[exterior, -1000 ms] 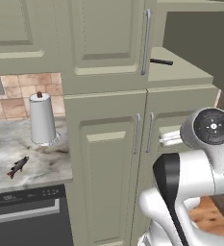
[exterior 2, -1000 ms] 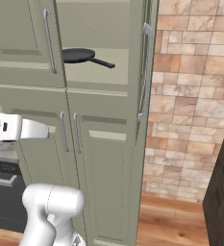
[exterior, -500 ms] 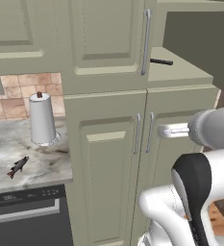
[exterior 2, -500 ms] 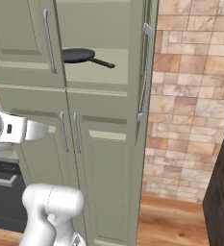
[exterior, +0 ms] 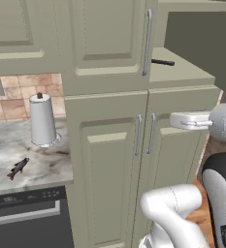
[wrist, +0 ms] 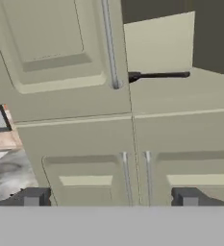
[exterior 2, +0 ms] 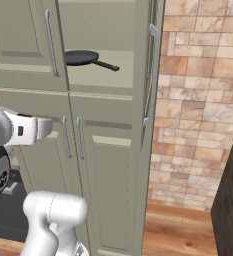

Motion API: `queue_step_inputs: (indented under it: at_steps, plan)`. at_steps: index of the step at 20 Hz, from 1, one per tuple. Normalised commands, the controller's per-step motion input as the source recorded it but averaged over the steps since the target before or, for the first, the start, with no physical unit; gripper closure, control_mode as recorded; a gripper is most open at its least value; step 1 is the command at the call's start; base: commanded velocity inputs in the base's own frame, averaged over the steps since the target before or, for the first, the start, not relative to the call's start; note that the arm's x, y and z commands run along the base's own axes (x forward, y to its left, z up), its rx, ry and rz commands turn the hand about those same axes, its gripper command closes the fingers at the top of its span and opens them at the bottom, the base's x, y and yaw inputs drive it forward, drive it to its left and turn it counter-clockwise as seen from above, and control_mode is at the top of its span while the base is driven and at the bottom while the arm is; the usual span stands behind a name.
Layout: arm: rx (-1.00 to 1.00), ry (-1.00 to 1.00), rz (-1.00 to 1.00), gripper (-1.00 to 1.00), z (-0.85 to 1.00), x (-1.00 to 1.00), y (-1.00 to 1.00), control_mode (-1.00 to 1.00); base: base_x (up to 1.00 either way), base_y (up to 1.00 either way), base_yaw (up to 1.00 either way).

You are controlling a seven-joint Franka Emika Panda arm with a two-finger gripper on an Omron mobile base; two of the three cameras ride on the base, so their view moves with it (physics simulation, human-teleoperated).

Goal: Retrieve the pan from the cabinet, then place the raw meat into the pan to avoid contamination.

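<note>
Even, diffuse rendered light throughout; no visible source, no glare. Soft shading only: darker interior in the open compartment of the cabinet [exterior 2: 108, 30] above and beyond the claw [wrist: 111, 197], faint shadow under the paper-towel roll [exterior: 42, 120] well to the claw's left. Base views reasonably sharp. Hand view noticeably soft and blocky, fingertips [wrist: 34, 197] blurred. No edge distortion observed.

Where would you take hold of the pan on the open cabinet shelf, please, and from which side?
Probably by the handle: the pan lies flat on the shelf with its thin straight handle pointing out toward the open right side. Come from the front right, with the open gripper closing across the handle.
</note>
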Motion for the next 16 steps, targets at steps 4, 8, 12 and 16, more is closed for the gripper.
queue_step_inputs:
  at_steps: [4, 8, 12, 16]
  plan:
    - [0.11, -0.37, 0.19, -1.00, 0.00, 0.00, 0.03, -1.00, 0.00, 0.00, 0.00]
    - [0.07, -0.39, 0.17, -1.00, 0.00, 0.00, 0.09, -1.00, 0.00, 0.00, 0.00]
    - [0.00, -0.42, 0.12, -1.00, -0.05, 0.00, 0.21, -1.00, 0.00, 0.00, 0.00]
    - [0.00, -0.41, 0.07, -1.00, -0.06, 0.00, 0.30, -1.00, 0.00, 0.00, 0.00]
